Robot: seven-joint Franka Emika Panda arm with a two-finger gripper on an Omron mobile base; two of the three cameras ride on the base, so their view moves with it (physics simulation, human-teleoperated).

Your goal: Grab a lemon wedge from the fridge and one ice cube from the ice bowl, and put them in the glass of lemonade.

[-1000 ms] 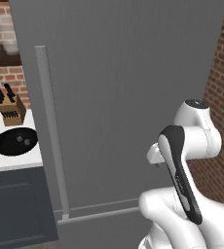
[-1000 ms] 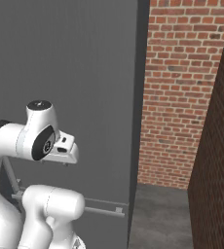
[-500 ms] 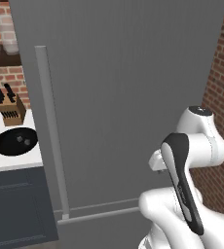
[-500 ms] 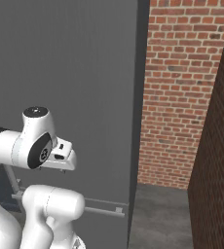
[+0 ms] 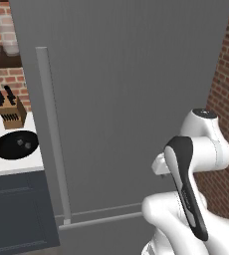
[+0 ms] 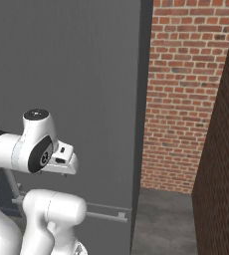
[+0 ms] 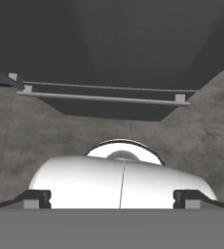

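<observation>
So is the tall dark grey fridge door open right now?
No, the dark grey fridge door sits flush and shut, its vertical light grey bar handle untouched.

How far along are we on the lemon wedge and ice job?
Nothing looks done yet. The tall dark grey fridge is shut, its long light grey bar handle untouched. The two-finger gripper is open and empty, pointing down at the floor. The wide black ice bowl waits on the counter. Opening the door, both pickups and both drops remain.

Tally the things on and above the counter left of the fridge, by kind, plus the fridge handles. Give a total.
Fridge handles: 2, one upright, one level along the bottom
Black bowl: 1
Knife block: 1
Pale glasses on the shelf: at least 2, blurred
Total: at least 6
</observation>
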